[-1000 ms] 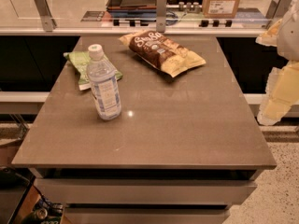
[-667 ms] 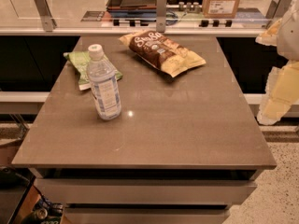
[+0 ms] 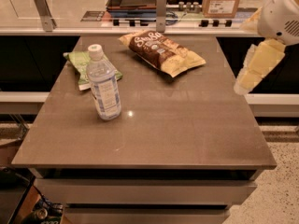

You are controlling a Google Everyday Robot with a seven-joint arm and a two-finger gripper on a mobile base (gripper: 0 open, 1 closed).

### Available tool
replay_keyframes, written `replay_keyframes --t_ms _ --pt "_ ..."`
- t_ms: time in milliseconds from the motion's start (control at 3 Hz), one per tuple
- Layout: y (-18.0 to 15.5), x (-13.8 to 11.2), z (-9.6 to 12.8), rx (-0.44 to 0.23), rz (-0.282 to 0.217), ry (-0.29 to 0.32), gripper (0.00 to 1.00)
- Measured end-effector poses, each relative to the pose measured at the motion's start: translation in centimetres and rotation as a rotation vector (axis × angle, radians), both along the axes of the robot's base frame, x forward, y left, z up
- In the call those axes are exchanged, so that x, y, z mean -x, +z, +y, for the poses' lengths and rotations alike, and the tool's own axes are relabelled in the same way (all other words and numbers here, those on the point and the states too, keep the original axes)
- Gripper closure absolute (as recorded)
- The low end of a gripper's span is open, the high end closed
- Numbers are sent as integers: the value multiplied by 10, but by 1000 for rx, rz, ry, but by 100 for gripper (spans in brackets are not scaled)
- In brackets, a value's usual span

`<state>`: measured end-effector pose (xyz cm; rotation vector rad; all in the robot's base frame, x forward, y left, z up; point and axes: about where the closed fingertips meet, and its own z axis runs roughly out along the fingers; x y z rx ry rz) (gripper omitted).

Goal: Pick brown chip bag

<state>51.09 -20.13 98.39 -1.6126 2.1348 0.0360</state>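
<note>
The brown chip bag (image 3: 161, 52) lies flat at the far middle of the brown table (image 3: 187, 129); it is dark brown with tan-yellow ends and white script lettering. My gripper (image 3: 258, 66), cream-yellow under a white arm housing, hangs at the right edge of the view, beyond the table's right side. It is to the right of the bag, apart from it and holding nothing that I can see.
A clear water bottle (image 3: 103, 84) with a white cap stands upright left of centre. A flat green bag (image 3: 84, 65) lies behind it at the far left. A counter with a glass rail (image 3: 161, 6) and a cardboard box (image 3: 224, 1) runs behind the table.
My gripper and arm have moved left and farther back, closer to the table's right side. The bag, the bottle and the green bag have not moved.
</note>
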Motion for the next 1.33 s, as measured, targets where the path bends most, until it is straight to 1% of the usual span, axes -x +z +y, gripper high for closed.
replay_keyframes --t_ms 333,667,1000,1333 --pt "3 -38 5 -89 -8 -63 0" --pt "7 -68 9 -124 -8 -184 0" --pt "4 -93 12 -145 -8 -330 0" --pt "-7 -119 14 -150 7 -454 0"
